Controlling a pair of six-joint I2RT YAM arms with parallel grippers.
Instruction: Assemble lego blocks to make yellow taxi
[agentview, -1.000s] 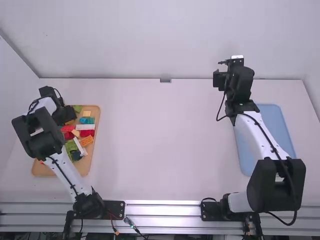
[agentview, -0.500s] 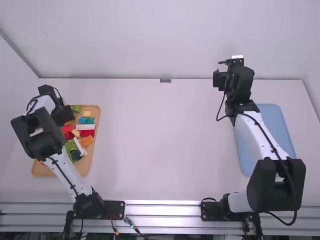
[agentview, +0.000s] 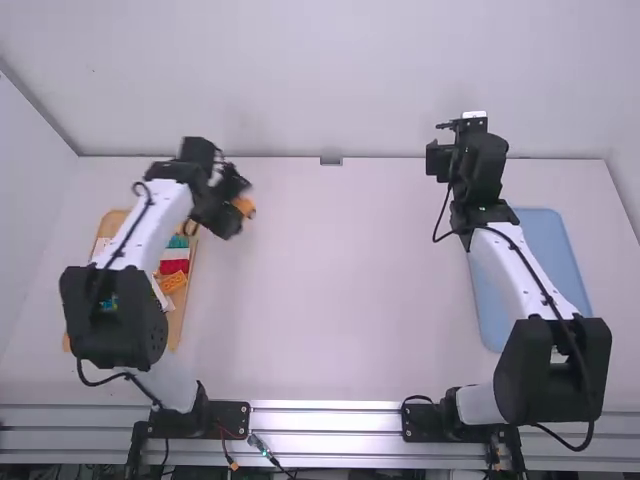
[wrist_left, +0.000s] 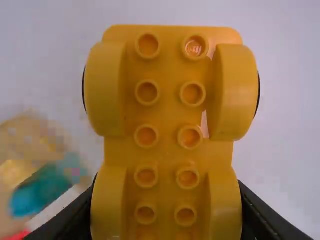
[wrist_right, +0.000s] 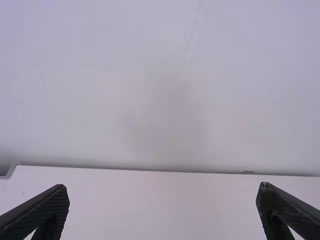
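Note:
My left gripper (agentview: 236, 210) is beyond the right edge of the wooden tray, above the table, with a yellow-orange wheeled base (agentview: 245, 207) at its tip. In the left wrist view the left gripper (wrist_left: 166, 220) is shut on the wheeled base (wrist_left: 167, 125), a studded piece with rounded wheel guards on both sides. My right gripper (agentview: 462, 122) stays high near the table's far edge; in the right wrist view the right gripper (wrist_right: 162, 197) is wide open and holds nothing. Loose blocks, among them an orange brick (agentview: 173, 283) and a red one (agentview: 174, 267), lie in the tray.
The wooden tray (agentview: 181, 322) lies on the left of the white table (agentview: 330, 290), partly under the left arm. A blue tray (agentview: 545, 235) lies on the right, partly under the right arm. The back wall (agentview: 330, 80) rises behind the table's far edge.
The left arm has swung up and rightward out of the wooden tray, carrying the yellow-orange wheeled base. The right arm has stayed still.

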